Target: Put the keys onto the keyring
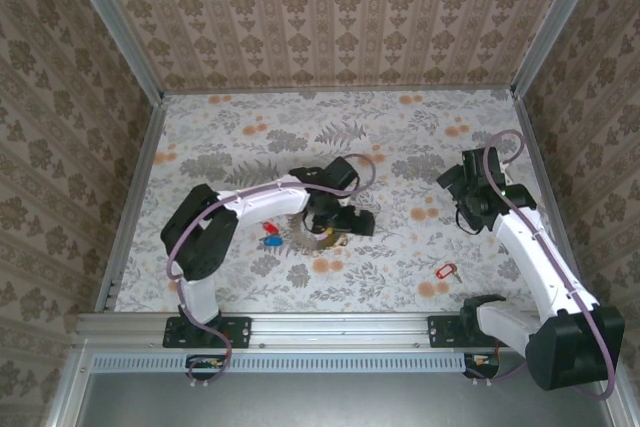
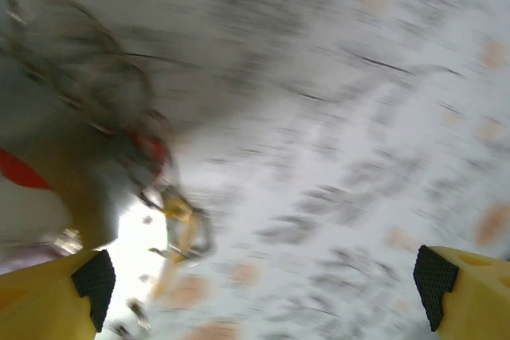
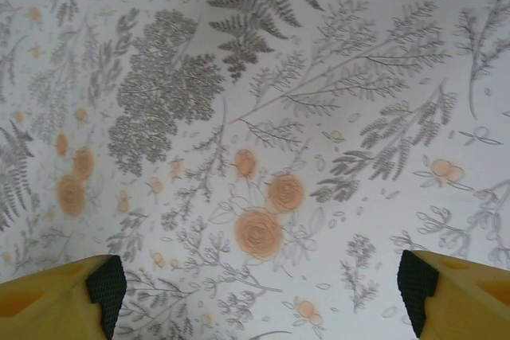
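- Left tool (image 2: 263, 292): the jaws are seen standing wide apart with nothing held between them. The view from its wrist is heavily blurred.
- Keyring (image 1: 322, 236): it is found lying on the desk (image 1: 230, 137) directly beneath the left tool, partly hidden by it. In the left wrist view it is seen ahead of the left finger (image 2: 94, 284), off the middle of the gap.
- A red tag (image 2: 151, 149) and a yellow tag (image 2: 179, 212) are made out at the ring's edge. Whether they are attached cannot be told.
- Red key (image 1: 268, 228) and blue key (image 1: 271, 243): both are noted lying loose just beside each other, near the left tool on its left side.
- Right tool (image 3: 261, 286): the jaws are seen wide apart and empty above the floral desk.
- Second red key (image 1: 446, 271): it is noted on the desk, apart from the right tool, toward that arm's base.
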Controlling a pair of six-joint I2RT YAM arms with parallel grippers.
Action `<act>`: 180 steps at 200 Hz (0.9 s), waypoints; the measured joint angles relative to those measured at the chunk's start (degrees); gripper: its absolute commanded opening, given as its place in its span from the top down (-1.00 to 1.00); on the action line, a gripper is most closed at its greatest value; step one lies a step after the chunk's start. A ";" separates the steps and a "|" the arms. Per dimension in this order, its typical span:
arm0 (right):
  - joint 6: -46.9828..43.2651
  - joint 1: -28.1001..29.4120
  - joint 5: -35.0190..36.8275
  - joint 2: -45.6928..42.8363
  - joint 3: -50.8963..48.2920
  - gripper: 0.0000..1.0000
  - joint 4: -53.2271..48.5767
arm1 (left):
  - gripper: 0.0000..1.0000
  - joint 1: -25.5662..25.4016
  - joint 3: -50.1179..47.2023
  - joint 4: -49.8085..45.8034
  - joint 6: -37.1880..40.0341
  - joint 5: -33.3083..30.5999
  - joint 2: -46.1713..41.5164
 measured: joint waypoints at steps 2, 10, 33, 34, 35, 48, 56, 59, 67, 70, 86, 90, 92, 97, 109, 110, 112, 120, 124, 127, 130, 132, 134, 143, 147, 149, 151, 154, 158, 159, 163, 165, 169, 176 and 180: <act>-0.04 -0.02 -0.04 -0.13 -0.11 -0.64 -0.07 | -0.99 -0.26 0.24 -0.04 0.15 0.48 0.04; -1.55 0.00 -0.83 -0.68 -0.66 -0.53 0.39 | -0.99 -1.55 1.38 -0.94 1.09 3.13 -0.15; -5.33 0.50 -2.64 -1.18 -2.27 -0.32 2.27 | -1.00 -2.32 1.64 -4.98 3.41 6.84 -3.78; -5.38 0.55 -2.71 -1.14 -2.29 -0.31 2.34 | -1.00 -2.23 1.57 -5.40 3.54 7.02 -4.20; -5.40 0.57 -2.78 -1.09 -2.29 -0.30 2.40 | -1.00 -2.23 1.57 -5.40 3.54 7.02 -4.20; -7.87 1.68 -4.63 1.16 -2.10 -0.07 3.61 | -1.00 -0.57 0.72 -7.89 4.39 8.37 -9.05; -9.40 2.67 -6.21 3.52 -1.36 0.03 4.02 | -1.00 1.14 0.22 -9.27 4.72 9.03 -12.52; -10.27 3.06 -6.97 4.44 -0.96 0.05 4.11 | -1.00 2.14 -0.02 -9.75 4.87 9.27 -14.23; -11.43 4.57 -8.90 7.98 0.26 0.07 4.90 | -1.00 4.72 -0.66 -10.43 5.22 9.97 -17.90; -11.52 5.09 -9.53 9.07 0.72 0.08 5.25 | -1.00 5.60 -0.92 -10.64 5.25 10.10 -19.04; -12.15 8.41 -13.90 14.14 2.21 0.16 8.07 | -1.00 12.31 -1.90 -12.20 5.92 10.27 -25.57; -12.09 9.16 -15.32 15.19 2.36 0.34 9.07 | -1.00 14.45 -2.08 -12.59 6.19 10.05 -27.04; -11.93 9.55 -16.02 15.61 2.43 0.38 9.46 | -1.00 15.10 -2.16 -12.72 6.34 10.01 -27.45; -11.54 10.47 -17.79 16.59 2.45 0.58 10.91 | -1.00 17.46 -2.38 -13.25 6.80 9.44 -28.87; -10.67 12.00 -22.36 19.32 2.64 0.65 14.27 | -1.00 22.53 -2.93 -14.27 7.93 8.11 -31.12; -10.67 12.00 -22.36 19.32 2.64 0.65 14.27 | -1.00 22.53 -2.93 -14.27 7.93 8.11 -31.12; -10.40 12.22 -23.39 20.04 2.82 0.61 14.99 | -1.00 23.71 -3.15 -14.58 8.28 7.76 -31.52; -9.88 12.87 -25.90 22.53 3.37 0.53 17.07 | -1.00 26.43 -3.58 -14.95 8.74 6.73 -32.17; -9.88 13.20 -27.12 23.89 3.74 0.52 18.08 | -1.00 27.71 -3.93 -14.97 9.03 6.12 -32.41; -9.55 13.40 -28.00 25.00 3.98 0.51 18.88 | -1.00 28.37 -4.11 -14.95 9.11 5.53 -32.52; -9.64 13.60 -28.87 25.99 4.22 0.51 19.74 | -1.00 29.09 -4.39 -14.82 9.16 4.83 -32.63; -9.51 13.68 -29.18 26.49 4.31 0.51 20.13 | -1.00 29.40 -4.57 -14.71 9.16 4.44 -32.72; -9.38 13.81 -29.75 27.26 4.44 0.51 20.76 | -1.00 29.75 -4.83 -14.49 9.18 3.72 -32.83; -9.11 14.27 -31.61 29.75 4.83 0.50 22.75 | -1.00 30.73 -6.54 -12.90 9.25 1.44 -33.42; -9.11 14.47 -32.24 30.62 4.92 0.49 23.43 | -1.00 30.77 -7.52 -11.93 9.31 0.81 -33.81; -9.11 14.58 -32.63 31.08 4.98 0.48 23.74 | -1.00 30.77 -8.02 -11.37 9.33 0.50 -34.05; -9.11 14.64 -32.81 31.39 5.01 0.48 23.93 | -1.00 30.77 -8.48 -10.97 9.35 0.26 -34.23; -9.11 14.78 -33.33 32.06 5.09 0.46 24.39 | -1.00 30.73 -9.40 -10.12 9.42 -0.09 -34.67; -9.14 14.91 -33.79 32.68 5.25 0.45 24.68 | -1.00 30.71 -10.43 -9.14 9.57 -0.44 -35.12; -9.11 14.93 -33.92 32.83 5.29 0.44 24.83 | -1.00 30.71 -10.67 -8.94 9.55 -0.55 -35.23; -9.11 15.04 -34.38 33.46 5.49 0.44 25.16 | -1.00 30.64 -11.91 -7.91 9.66 -0.98 -35.85; -9.16 15.15 -34.64 33.90 5.64 0.44 25.29 | -1.00 30.62 -12.50 -7.30 9.79 -1.22 -36.13; -9.14 15.32 -34.97 34.67 5.97 0.43 25.53 | -1.00 30.56 -13.75 -5.92 10.03 -1.90 -36.72; -9.16 15.56 -35.60 35.89 6.64 0.42 25.99 | -1.00 30.40 -15.61 -4.13 10.56 -3.23 -37.66; -9.14 15.69 -35.82 36.65 7.06 0.42 26.34 | -1.00 30.40 -16.48 -3.30 10.95 -4.00 -38.10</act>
